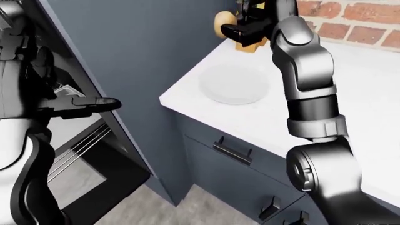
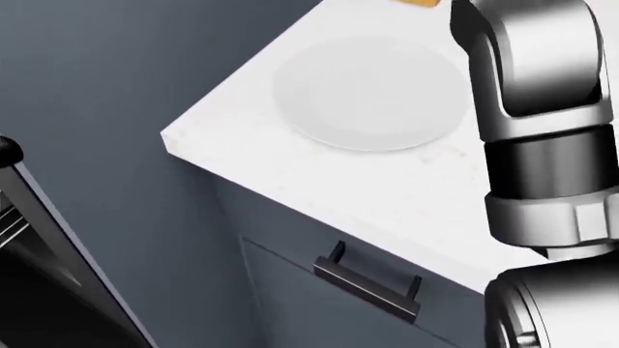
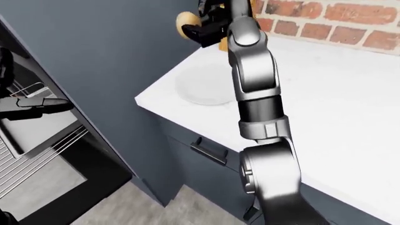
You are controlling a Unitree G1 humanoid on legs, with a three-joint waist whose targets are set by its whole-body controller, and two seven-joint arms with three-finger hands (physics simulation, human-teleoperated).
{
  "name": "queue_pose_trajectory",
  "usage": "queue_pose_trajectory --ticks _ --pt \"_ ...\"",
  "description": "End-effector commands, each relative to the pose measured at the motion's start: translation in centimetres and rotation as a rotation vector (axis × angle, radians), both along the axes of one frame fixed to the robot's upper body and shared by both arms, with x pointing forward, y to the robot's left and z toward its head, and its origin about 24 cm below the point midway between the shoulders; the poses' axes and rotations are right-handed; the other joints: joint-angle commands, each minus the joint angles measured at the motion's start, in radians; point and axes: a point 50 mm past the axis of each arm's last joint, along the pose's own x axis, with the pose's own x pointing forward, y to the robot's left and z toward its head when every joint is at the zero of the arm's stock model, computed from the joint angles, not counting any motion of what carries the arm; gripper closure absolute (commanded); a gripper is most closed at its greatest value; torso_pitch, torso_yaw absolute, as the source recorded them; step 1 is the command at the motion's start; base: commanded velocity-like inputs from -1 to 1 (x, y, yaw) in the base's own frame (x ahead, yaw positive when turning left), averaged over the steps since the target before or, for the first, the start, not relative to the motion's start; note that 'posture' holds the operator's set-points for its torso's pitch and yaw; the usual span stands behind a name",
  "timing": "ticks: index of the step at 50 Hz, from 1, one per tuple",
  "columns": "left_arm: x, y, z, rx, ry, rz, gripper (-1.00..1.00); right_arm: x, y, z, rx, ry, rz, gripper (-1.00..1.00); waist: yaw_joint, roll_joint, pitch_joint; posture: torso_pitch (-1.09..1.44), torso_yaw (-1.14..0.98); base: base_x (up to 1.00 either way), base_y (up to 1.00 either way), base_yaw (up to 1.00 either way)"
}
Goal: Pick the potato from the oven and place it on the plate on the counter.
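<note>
The potato is up in the air, gripped in the right hand, whose dark fingers wrap round it above the table's left edge. Just below and to the right in the left-eye view lies the white plate, bare, near the corner. A brick wall runs along the top. Over at the left, the left hand hangs with fingers stretched out, holding nothing, by the open oven and its rack.

Glossy silver segmented right arm, black joint bands, black hand
</note>
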Motion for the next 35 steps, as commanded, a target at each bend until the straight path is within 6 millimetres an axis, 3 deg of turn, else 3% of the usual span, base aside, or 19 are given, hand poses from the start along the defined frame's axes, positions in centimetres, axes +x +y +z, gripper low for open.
queue_pose_trajectory --ticks 1,7,12,23,35 --pt "-0.5 0.0 1.2 0.027 -0.070 0.012 -1.00 -0.5 0.3 2.8 -0.010 -0.124 0.006 1.00 0.000 0.002 -0.029 0.00 0.00 0.00 0.00 0.00" --pt "-0.5 0.1 1.1 0.027 -0.067 0.015 -1.00 1.4 0.3 1.9 -0.060 -0.049 -0.029 1.00 0.000 0.002 -0.036 0.00 0.00 0.00 0.00 0.00" --pt "-0.5 0.1 0.9 0.024 -0.067 0.015 -1.00 2.7 0.1 -0.1 -0.171 0.067 -0.098 1.00 0.001 0.001 -0.041 0.00 0.00 0.00 0.00 0.00" --pt "-0.6 0.3 1.1 0.026 -0.068 0.019 -1.00 4.1 -0.8 -4.0 -0.230 0.156 -0.126 1.00 0.006 0.000 -0.044 0.00 0.00 0.00 0.00 0.00" --pt "-0.6 0.3 1.0 0.027 -0.069 0.021 -1.00 4.5 -2.0 -6.3 -0.269 0.197 -0.188 1.00 0.006 0.000 -0.045 0.00 0.00 0.00 0.00 0.00"
